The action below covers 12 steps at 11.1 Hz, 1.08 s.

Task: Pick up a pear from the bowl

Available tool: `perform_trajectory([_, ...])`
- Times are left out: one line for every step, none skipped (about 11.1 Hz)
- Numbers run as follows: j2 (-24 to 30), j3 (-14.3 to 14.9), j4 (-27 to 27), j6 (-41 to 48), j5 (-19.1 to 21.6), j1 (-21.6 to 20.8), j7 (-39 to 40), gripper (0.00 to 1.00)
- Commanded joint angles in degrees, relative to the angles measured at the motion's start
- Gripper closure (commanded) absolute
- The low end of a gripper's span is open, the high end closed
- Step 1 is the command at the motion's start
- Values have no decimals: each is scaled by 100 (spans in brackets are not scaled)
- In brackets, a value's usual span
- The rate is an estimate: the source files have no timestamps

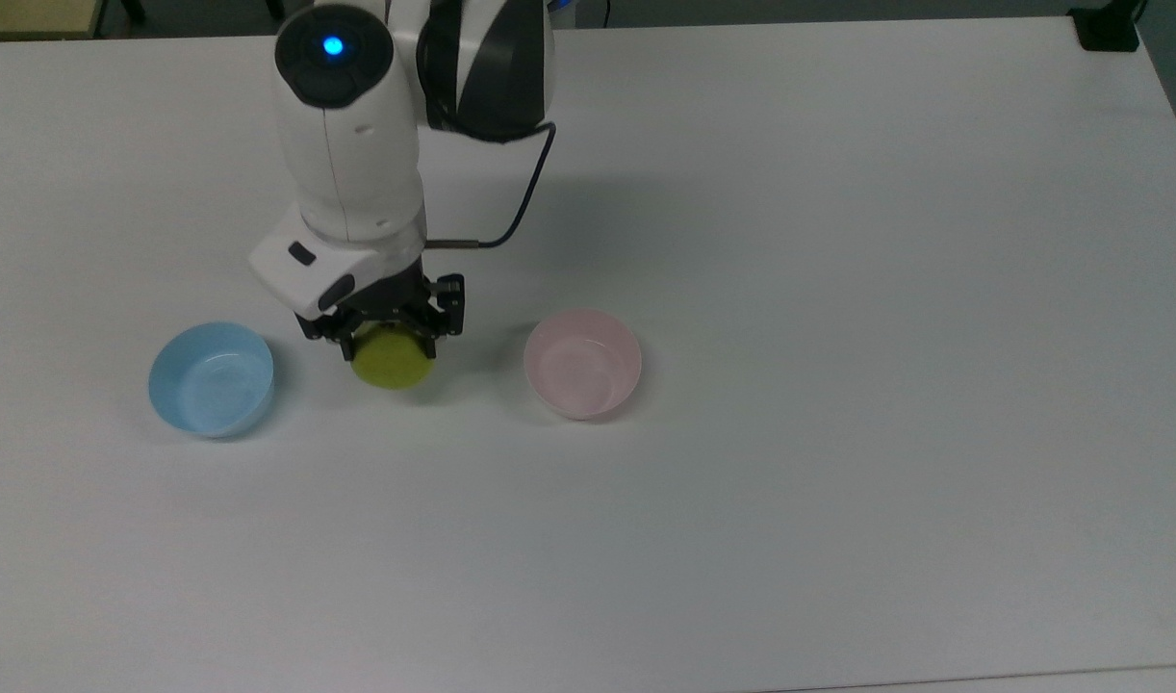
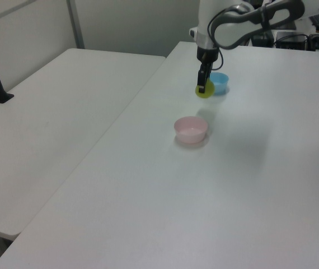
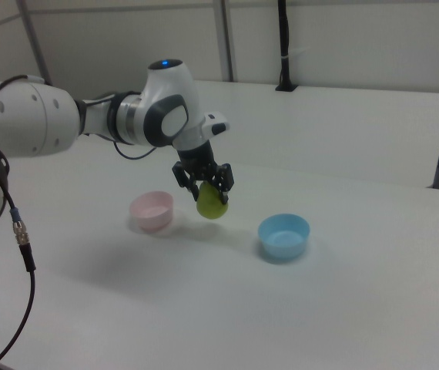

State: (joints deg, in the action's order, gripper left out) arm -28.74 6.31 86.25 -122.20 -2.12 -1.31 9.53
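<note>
My gripper (image 1: 388,339) (image 2: 203,87) (image 3: 208,188) is shut on the yellow-green pear (image 1: 392,360) (image 2: 205,91) (image 3: 212,203), which hangs below the fingers above the white table. In the top view it is between the two bowls. The pale pink bowl (image 1: 582,363) (image 2: 191,129) (image 3: 152,211) stands empty to the top view's right of the pear. The right view shows the pear clear of the tabletop.
A light blue bowl (image 1: 212,378) (image 2: 218,83) (image 3: 283,236) stands empty at the top view's left of the pear. The white table (image 1: 838,289) stretches wide around both bowls. A second table (image 2: 53,106) adjoins it in the left view.
</note>
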Motion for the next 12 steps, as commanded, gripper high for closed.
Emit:
perform_trajectory([-333, 11, 50, -506, -87, -45, 49, 32])
perform_trajectory([-369, 11, 50, -585, -87, -45, 49, 31])
perform_trajectory([-413, 11, 59, -647, -96, -54, 58, 30])
perform_trajectory([-483, 11, 50, -691, -96, -54, 49, 28])
perform_trajectory([-492, 11, 59, -718, -96, -63, 49, 24])
perform_trajectory([-475, 11, 59, -709, -79, -54, 49, 14])
perform_trajectory([-431, 11, 59, -674, -70, -54, 5, 0])
perform_trajectory([-344, 11, 59, -622, -70, -54, 5, 0])
perform_trajectory([-195, 11, 59, -534, -70, -80, -4, 0])
perform_trajectory([-28, 11, 59, -290, -78, -98, -39, 0])
perform_trajectory([191, 11, 59, -9, -79, -115, -65, 0])
perform_trajectory([437, 11, 59, 359, -79, -185, -65, 0])
